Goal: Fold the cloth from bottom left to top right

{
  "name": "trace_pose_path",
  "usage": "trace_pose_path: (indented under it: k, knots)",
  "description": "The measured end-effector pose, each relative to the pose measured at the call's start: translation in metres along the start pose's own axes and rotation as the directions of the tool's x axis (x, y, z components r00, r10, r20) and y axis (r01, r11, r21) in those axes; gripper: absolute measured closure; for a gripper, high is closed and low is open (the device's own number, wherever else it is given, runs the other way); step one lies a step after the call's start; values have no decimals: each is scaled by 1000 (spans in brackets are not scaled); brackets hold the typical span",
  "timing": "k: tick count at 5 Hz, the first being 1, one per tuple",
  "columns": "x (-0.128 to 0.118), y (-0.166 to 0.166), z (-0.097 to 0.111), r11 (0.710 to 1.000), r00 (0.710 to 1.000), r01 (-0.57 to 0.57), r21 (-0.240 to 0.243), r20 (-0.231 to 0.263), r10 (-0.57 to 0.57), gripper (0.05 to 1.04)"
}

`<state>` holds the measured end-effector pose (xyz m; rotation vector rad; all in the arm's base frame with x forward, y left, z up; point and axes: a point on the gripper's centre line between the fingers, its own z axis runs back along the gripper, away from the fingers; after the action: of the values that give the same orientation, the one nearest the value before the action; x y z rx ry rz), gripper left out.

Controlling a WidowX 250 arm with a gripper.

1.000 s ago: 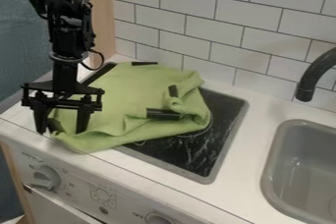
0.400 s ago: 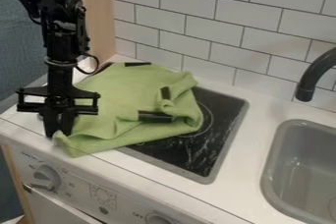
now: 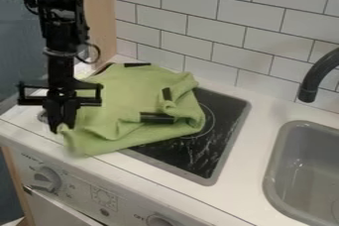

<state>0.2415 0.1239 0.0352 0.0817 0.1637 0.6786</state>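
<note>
The green cloth (image 3: 122, 93) lies rumpled across the left part of the cooktop (image 3: 224, 138), overhanging its near-left edge. Beyond that edge, the gripper (image 3: 62, 128) has its jaws closed together on the cloth's near-left corner. Right of the cooktop are the sink (image 3: 279, 145) and faucet (image 3: 308, 88).

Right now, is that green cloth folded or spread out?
Neither fully: the green cloth lies rumpled over the stovetop, its right side bunched onto itself, its bottom-left corner at the gripper, not folded across.
</note>
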Motion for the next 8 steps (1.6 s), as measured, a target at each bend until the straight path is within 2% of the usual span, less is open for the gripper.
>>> trace_pose_path:
  k: [1, 2, 3, 4, 5, 7, 8]
  knots:
    - [-2, -6, 23, 998, 1000, 3, -63, 27, -1, 1015]
    - [-4, -13, 40, 992, 999, 8, -124, 33, -4, 1015]
    - [-5, -24, 67, 977, 997, -31, -213, 67, 47, 1016]
    - [-3, -40, 82, 958, 995, -62, -279, 58, 81, 1016]
    - [3, -58, 81, 947, 994, -89, -307, 31, 103, 1016]
    - [8, -115, 66, 940, 998, -33, -341, 44, 51, 1015]
    - [7, -139, 55, 946, 997, -3, -324, 66, 26, 1015]
